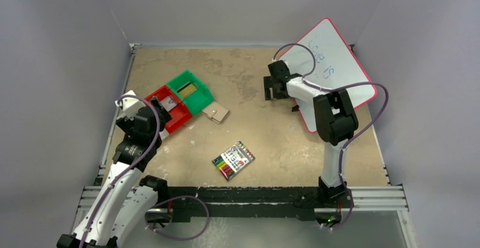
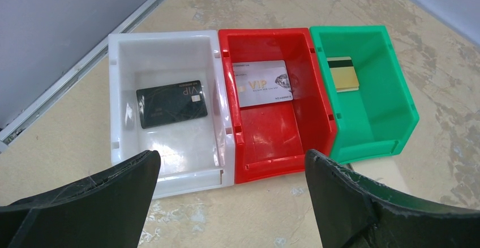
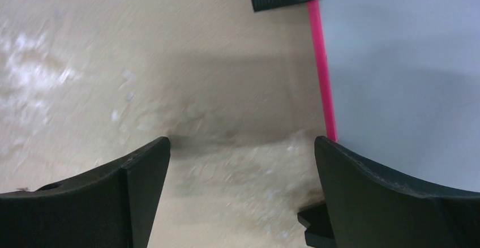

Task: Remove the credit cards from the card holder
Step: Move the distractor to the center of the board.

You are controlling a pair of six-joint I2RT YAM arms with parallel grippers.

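The tan card holder (image 1: pixel 217 112) lies flat on the table just right of the bins, with no gripper near it. Three cards lie in the bins: a black card (image 2: pixel 171 103) in the white bin (image 2: pixel 124 61), a white VIP card (image 2: pixel 263 83) in the red bin (image 2: pixel 271 140), and a gold card (image 2: pixel 344 73) in the green bin (image 2: pixel 390 112). My left gripper (image 2: pixel 232 160) hovers open and empty in front of the white and red bins. My right gripper (image 3: pixel 242 146) hangs open and empty over bare table beside the whiteboard.
A pink-framed whiteboard (image 1: pixel 334 72) rests at the back right, its edge (image 3: pixel 321 72) close to my right fingers. A striped pack of coloured markers (image 1: pixel 234 160) lies in the near middle. Grey walls enclose the table on three sides.
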